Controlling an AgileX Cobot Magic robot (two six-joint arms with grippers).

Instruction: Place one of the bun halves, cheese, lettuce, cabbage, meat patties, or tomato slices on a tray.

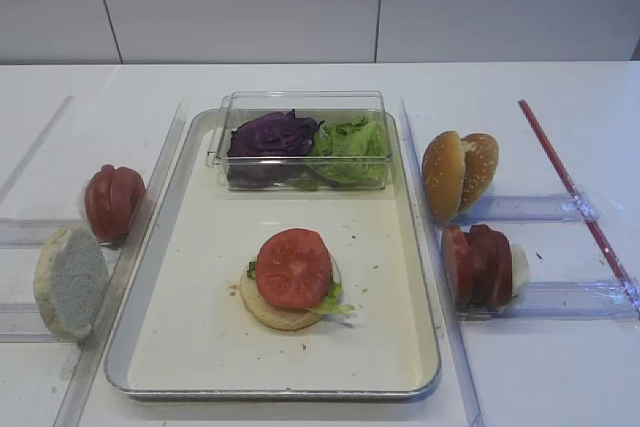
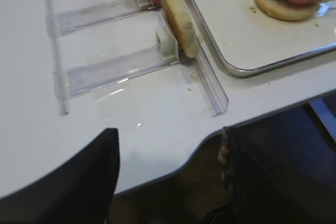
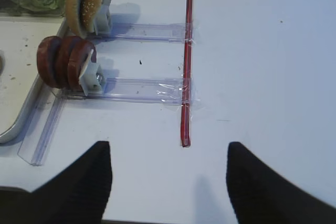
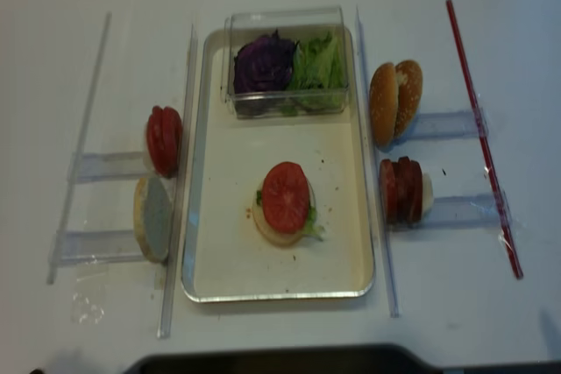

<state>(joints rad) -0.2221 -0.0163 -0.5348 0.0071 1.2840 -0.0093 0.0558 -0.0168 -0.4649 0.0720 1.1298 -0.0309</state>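
Observation:
On the tray (image 1: 200, 347) lies a bun half (image 1: 275, 309) topped with lettuce (image 1: 335, 302) and a tomato slice (image 1: 293, 267). A clear box (image 1: 305, 97) at the tray's far end holds purple cabbage (image 1: 272, 134) and more lettuce (image 1: 350, 139). Left of the tray stand tomato slices (image 1: 113, 202) and a bun half (image 1: 70, 280); on its right stand two bun halves (image 1: 460, 174) and meat patties (image 1: 478, 264). Cheese is out of view. My right gripper (image 3: 168, 177) is open over bare table. My left gripper (image 2: 170, 171) is open at the table's front edge, holding nothing.
Clear plastic rails (image 1: 545, 209) hold the upright food on both sides of the tray. A red strip (image 1: 570, 182) runs along the table at the far right. The table's front edge (image 2: 252, 119) curves just past the tray's near corner.

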